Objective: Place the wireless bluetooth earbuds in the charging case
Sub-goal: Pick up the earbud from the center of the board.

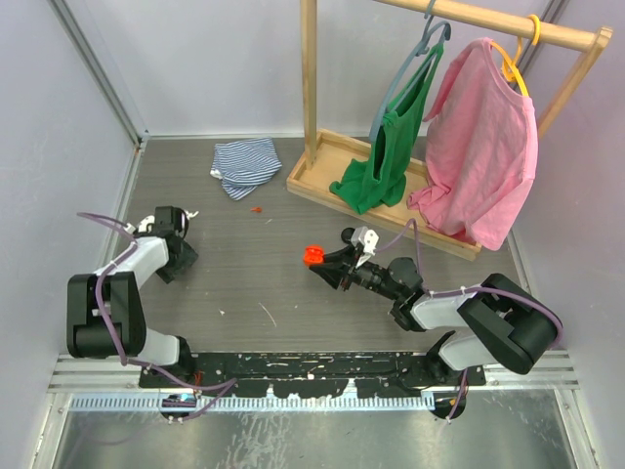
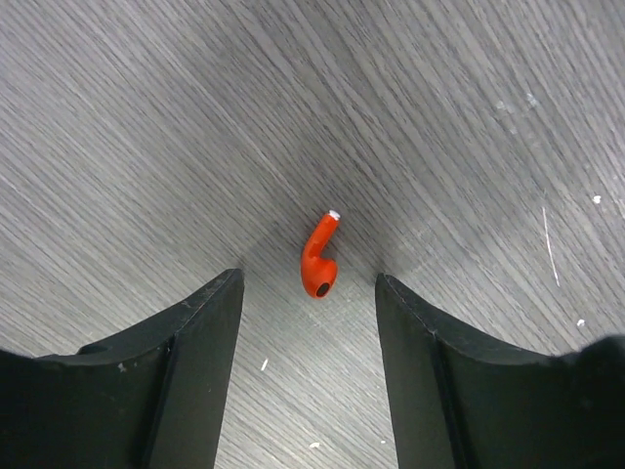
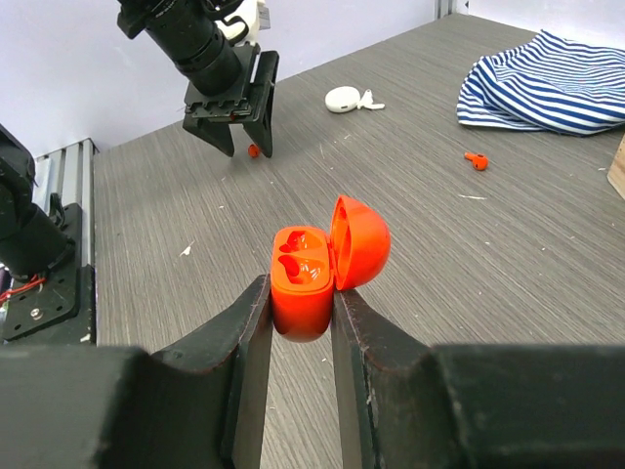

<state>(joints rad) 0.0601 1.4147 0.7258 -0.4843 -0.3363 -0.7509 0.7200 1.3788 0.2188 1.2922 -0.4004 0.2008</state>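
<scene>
While your right tool (image 3: 301,298) clamps the open orange charging case (image 3: 293,262) mid-surface, lid up, your left tool (image 2: 309,277) stands at the left, jaws apart. It's astride one orange earbud (image 2: 319,256) on the surface (image 2: 146,117), touching neither jaw. The bud's long axis runs along the gap, white stem tip pointing away. Second earbud (image 3: 476,160) lies farther, near the striped cloth (image 3: 547,78).

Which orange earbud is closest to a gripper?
The earbud lying between the fingers of the left gripper; the other earbud lies alone near the striped cloth.
</scene>
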